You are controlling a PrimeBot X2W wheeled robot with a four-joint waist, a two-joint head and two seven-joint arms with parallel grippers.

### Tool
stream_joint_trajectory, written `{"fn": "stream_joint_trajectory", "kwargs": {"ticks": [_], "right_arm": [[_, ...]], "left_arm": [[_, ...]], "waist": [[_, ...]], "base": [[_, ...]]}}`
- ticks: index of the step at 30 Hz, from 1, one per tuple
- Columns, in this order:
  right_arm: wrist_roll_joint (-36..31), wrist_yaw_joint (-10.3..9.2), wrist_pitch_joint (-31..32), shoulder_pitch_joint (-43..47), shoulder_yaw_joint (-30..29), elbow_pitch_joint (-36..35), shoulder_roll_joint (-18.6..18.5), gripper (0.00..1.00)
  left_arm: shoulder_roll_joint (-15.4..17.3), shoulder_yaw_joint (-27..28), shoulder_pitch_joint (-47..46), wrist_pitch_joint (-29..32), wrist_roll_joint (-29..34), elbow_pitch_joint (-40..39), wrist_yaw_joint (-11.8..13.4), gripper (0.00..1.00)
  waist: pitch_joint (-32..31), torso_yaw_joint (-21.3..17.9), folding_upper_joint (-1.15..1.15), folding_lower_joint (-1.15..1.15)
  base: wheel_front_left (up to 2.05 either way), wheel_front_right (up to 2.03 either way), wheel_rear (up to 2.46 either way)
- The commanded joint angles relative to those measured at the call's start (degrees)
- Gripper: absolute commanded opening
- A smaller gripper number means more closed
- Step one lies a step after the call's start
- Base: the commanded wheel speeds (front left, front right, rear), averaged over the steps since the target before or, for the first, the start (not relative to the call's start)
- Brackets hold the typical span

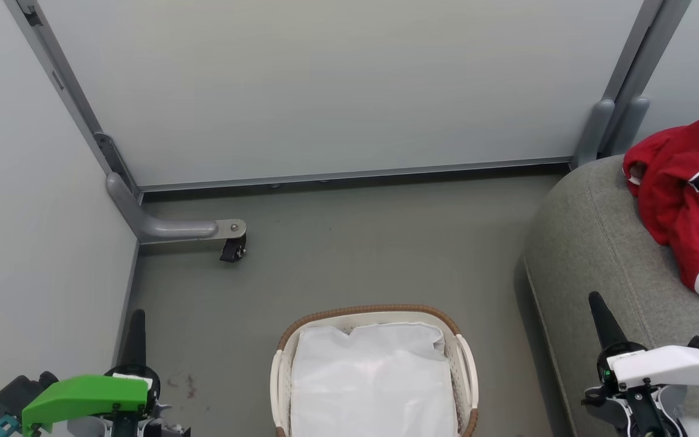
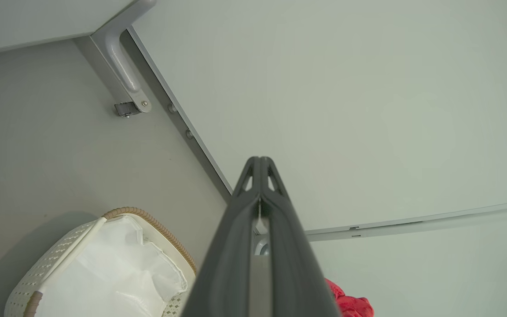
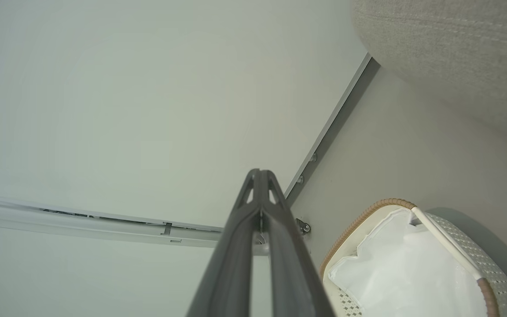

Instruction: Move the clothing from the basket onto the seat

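a: head view?
b: the red clothing [image 1: 683,200] is lying on the grey seat [image 1: 592,243], apart from the basket [image 1: 374,311], which is holding a white liner [image 1: 374,382].
a: left wrist view?
b: my left gripper [image 2: 260,164] is pressing its fingers together.
a: right wrist view?
b: my right gripper [image 3: 260,174] is doing the same, fingers together.

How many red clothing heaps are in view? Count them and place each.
1: red clothing on the seat, right of the basket; folds may hide a second piece.
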Motion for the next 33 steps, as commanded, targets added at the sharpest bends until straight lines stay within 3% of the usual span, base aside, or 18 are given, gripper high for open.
{"fn": "stream_joint_trajectory", "kwargs": {"ticks": [1, 33], "right_arm": [[1.5, -0.03, 0.4, -1.1, -0.3, -0.7, -0.4, 0.00], [14.8, -0.03, 4.3, -1.8, -1.4, -1.9, -0.5, 0.00]], "left_arm": [[0.2, 0.3, -1.4, 0.4, -1.5, -0.6, -0.1, 0.00], [0.3, 2.6, -3.0, 4.3, -14.9, -1.6, -0.5, 0.00]], "waist": [[0.0, 0.0, 0.00, 0.00], [0.3, -0.9, 0.00, 0.00]], "base": [[0.00, 0.00, 0.00], [0.00, 0.00, 0.00]]}}
